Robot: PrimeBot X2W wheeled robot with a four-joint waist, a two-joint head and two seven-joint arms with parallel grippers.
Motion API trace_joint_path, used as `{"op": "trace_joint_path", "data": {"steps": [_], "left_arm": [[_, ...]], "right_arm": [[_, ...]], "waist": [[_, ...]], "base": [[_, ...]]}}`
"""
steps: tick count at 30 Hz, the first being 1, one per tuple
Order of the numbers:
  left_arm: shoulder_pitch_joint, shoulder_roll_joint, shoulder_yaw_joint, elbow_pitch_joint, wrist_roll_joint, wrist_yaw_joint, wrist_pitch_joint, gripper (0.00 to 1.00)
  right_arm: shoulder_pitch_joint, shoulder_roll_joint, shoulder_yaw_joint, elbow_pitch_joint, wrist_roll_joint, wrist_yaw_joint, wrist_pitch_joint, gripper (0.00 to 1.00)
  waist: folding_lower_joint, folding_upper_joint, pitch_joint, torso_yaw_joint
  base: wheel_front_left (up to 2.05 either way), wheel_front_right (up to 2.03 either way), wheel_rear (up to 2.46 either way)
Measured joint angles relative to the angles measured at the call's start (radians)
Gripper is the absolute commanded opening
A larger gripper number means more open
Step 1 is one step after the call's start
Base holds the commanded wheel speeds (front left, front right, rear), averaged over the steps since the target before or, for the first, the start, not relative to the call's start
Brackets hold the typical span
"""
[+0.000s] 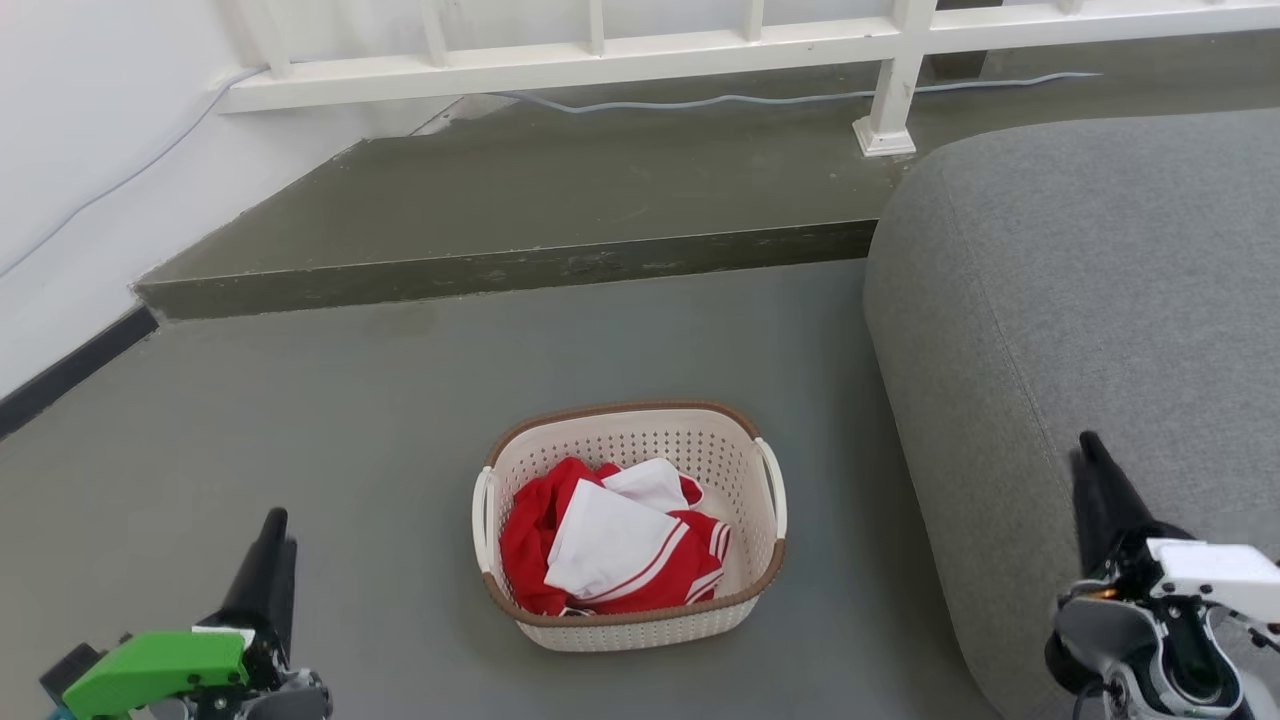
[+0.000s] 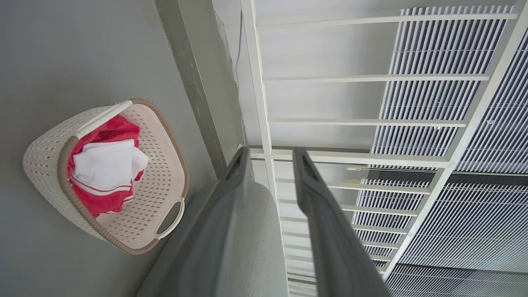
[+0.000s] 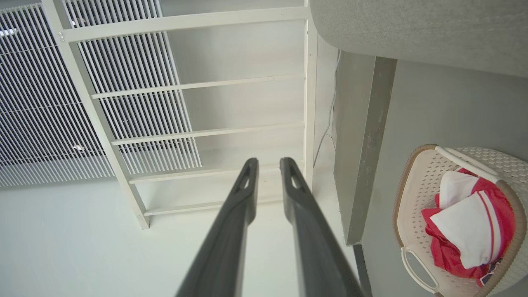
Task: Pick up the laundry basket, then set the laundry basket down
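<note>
Pickup unstarted: laundry basket [image 1: 640, 630] on the floor [image 1: 300, 400], left gripper [image 1: 274, 518] and right gripper [image 1: 1088, 442] parted, empty; next, likely reaching its handles [image 1: 483, 520]

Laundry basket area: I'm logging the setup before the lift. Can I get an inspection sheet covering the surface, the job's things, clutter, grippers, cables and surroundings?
Surface: grey floor, with a raised step behind it.
Job's things: laundry basket stands upright on the floor and holds red and white clothes.
Clutter: nothing seen.
Grippers: left gripper and right gripper are low on either side of the basket, apart from it, open and holding nothing.
Cables: a pale cable runs along the step under the railing; another runs along the wall.
Surroundings: grey sofa to the basket's right, white railing behind.
</note>
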Motion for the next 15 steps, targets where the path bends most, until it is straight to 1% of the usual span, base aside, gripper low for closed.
{"op": "trace_joint_path", "data": {"steps": [15], "left_arm": [[0.004,0.0,-0.031,-0.018,0.004,0.0,-0.045,1.0]], "right_arm": [[0.003,0.001,0.044,-0.031,-0.001,0.0,-0.028,1.0]], "waist": [[0.0,0.0,0.001,0.0]], "base": [[0.0,0.0,0.0]]}}
